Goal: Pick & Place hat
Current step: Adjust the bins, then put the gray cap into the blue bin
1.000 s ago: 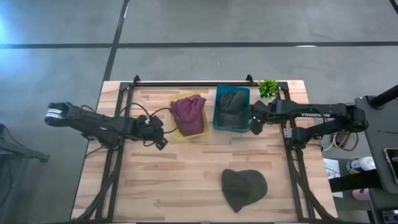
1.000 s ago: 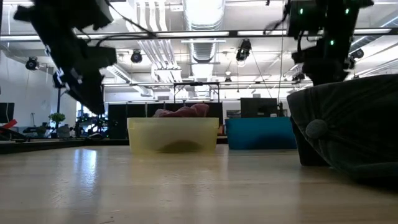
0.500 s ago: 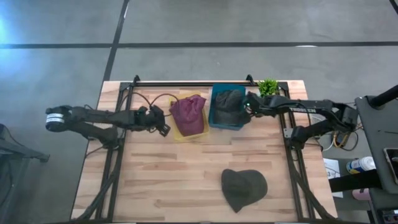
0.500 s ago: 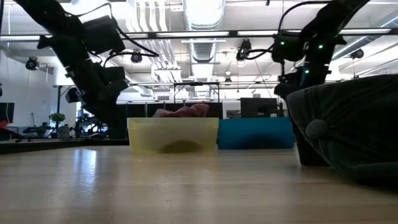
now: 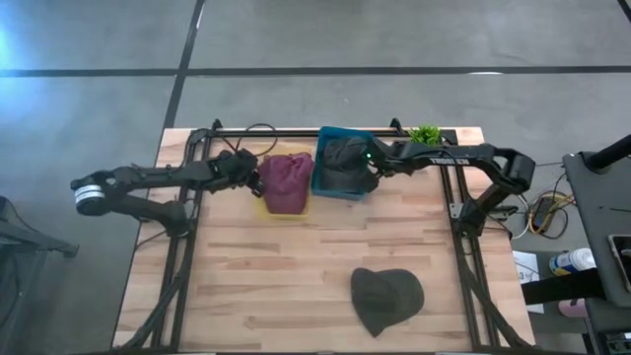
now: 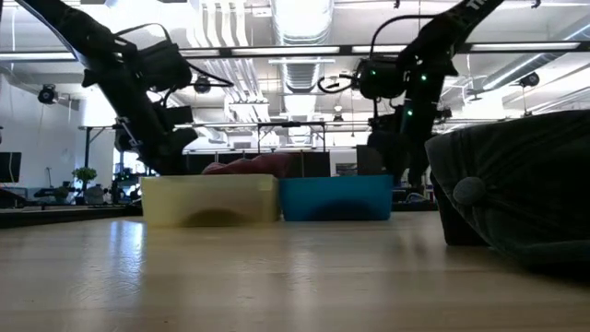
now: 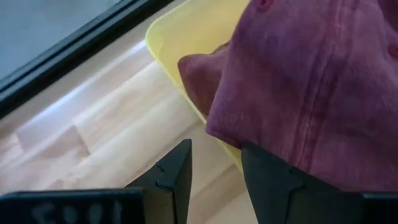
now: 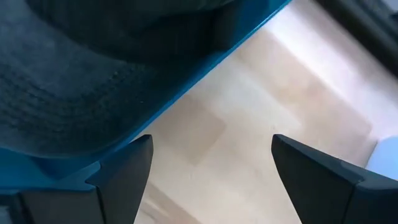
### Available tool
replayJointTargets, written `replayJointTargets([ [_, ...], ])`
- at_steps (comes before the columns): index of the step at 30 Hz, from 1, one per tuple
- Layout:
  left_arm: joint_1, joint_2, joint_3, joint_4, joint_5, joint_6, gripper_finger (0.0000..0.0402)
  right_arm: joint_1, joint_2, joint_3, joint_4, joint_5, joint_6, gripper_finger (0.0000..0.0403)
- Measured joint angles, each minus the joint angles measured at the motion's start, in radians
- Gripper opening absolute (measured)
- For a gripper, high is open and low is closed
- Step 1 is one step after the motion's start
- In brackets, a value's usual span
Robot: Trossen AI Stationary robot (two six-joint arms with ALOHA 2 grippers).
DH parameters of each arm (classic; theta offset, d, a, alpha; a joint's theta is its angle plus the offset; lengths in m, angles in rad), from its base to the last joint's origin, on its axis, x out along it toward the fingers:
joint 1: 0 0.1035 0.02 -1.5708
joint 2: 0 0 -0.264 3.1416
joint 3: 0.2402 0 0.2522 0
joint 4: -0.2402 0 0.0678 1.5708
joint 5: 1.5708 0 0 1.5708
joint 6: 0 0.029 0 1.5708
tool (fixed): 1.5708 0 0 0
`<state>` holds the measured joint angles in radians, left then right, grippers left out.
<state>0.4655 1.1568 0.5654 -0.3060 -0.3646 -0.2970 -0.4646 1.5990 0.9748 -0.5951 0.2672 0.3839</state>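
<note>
Loose dark hat (image 5: 386, 299) lies on surface (image 5: 266, 286), toward 5 o'clock, well apart from both arms. Maroon hat (image 5: 286, 180) sits in yellow bin (image 5: 264, 205); dark hat (image 5: 342, 160) in blue bin (image 5: 335, 190), both toward 12 o'clock. Left tool (image 7: 214, 177), fingers apart, at yellow bin rim. Right tool (image 8: 208, 168), fingers apart, at blue bin edge. Step, judged: pushing the bins together into place. Next: back both tools away from the bins.
</note>
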Motion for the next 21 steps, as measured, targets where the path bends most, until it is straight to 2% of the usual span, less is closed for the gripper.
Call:
replayJointTargets([
  [6, 0.02, -0.018, 0.058, -0.033, 0.015, 0.04, 0.0133, 0.013, -0.036, 0.064, -0.081, 0.056, -0.056, 0.0325],
  [12, -0.047, -0.065, 0.154, -0.031, 0.127, 0.087, 0.0133, 0.08, -0.128, 0.04, -0.134, 0.071, -0.125, 0.0325],
  [17, -0.228, -0.079, 0.223, 0.004, 0.321, 0.046, 0.0133, 0.222, -0.254, -0.055, -0.22, -0.002, -0.045, 0.0325],
  [21, -0.456, -0.019, 0.22, 0.173, 0.345, 0.006, 0.0133, 0.411, -0.361, -0.134, -0.265, -0.081, 0.149, 0.0325],
])
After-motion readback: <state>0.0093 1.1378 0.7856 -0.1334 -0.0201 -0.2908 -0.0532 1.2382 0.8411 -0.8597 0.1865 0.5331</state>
